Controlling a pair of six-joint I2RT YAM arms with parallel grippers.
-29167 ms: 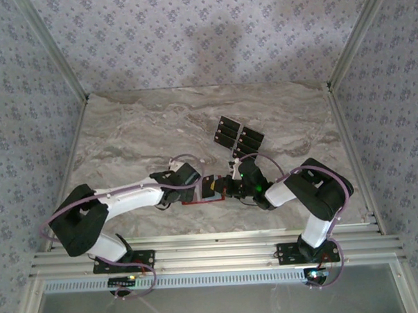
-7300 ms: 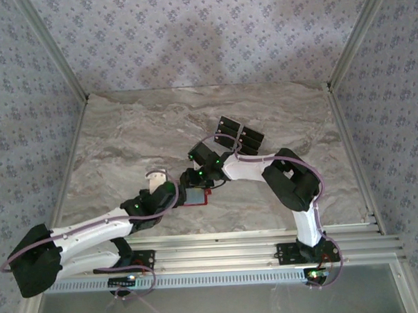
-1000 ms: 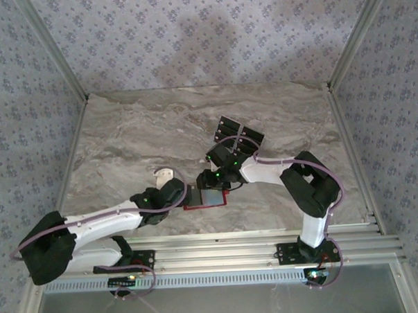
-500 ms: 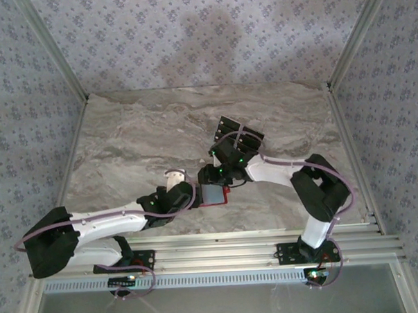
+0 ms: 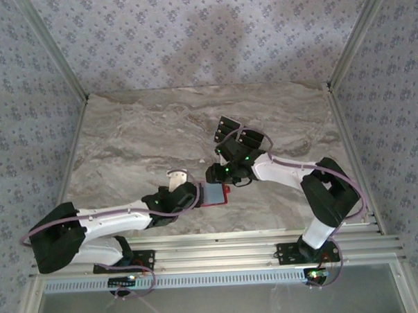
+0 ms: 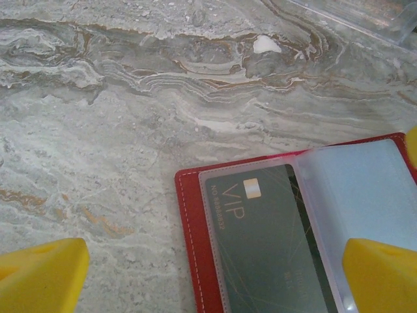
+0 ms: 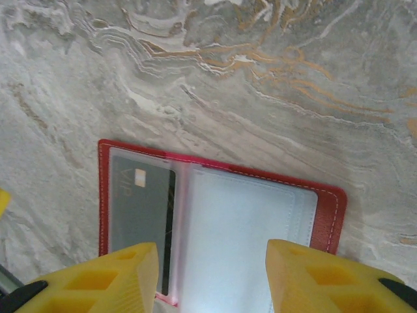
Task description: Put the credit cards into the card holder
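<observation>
The red card holder [image 5: 215,195] lies open on the marble table, its pale sleeves facing up. A dark card marked VIP [image 6: 267,241] sits in its left sleeve, also seen as the card [image 7: 139,215] in the right wrist view. The right sleeve [image 7: 244,228] looks pale and bare. My left gripper [image 6: 212,280] is open at the card holder's left edge [image 6: 191,248], with nothing between its fingers. Over the open card holder [image 7: 329,212] hangs my right gripper [image 7: 212,280], open and holding nothing. More black credit cards [image 5: 228,126] lie behind, partly hidden by the right arm.
The marble table [image 5: 125,139] is boxed in by patterned walls and metal posts [image 5: 350,46]. An aluminium rail [image 5: 213,246] runs along the near edge. The two arms meet near the middle, the right forearm [image 5: 279,169] crossing in front of the loose cards.
The left arm has reached further right toward the card holder. The right arm's elbow has swung right and its gripper has stayed about where it was. The card holder has stayed in about the same place.
</observation>
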